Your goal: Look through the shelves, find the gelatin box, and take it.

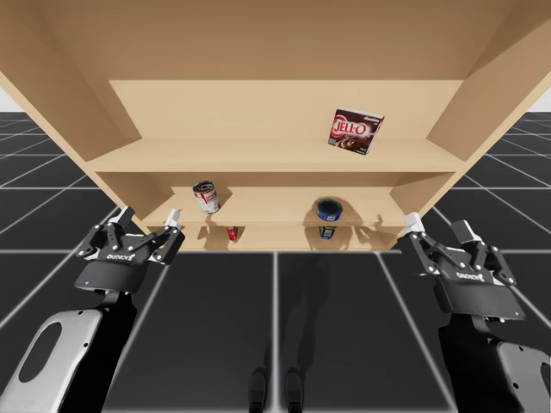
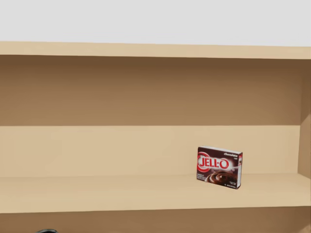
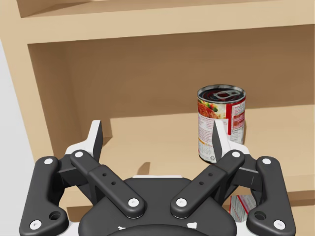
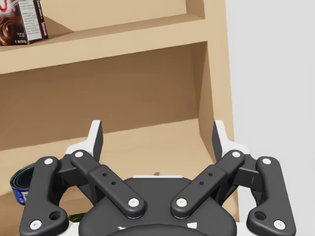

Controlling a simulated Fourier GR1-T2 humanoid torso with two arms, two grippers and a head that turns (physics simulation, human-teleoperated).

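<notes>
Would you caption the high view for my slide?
Left gripper and right gripper open before the shelves; brown box shelved above red can and blue can.

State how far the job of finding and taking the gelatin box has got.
Done: the search; the head view faces the gelatin box, upright on the upper shelf. In hand: nothing; the left hand and right hand are both open, below that shelf, apart from the box. Left: reaching up, gripping the box and taking it out.

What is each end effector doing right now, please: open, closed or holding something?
Left end effector: open, holding nothing.
Right end effector: open, holding nothing.
</notes>
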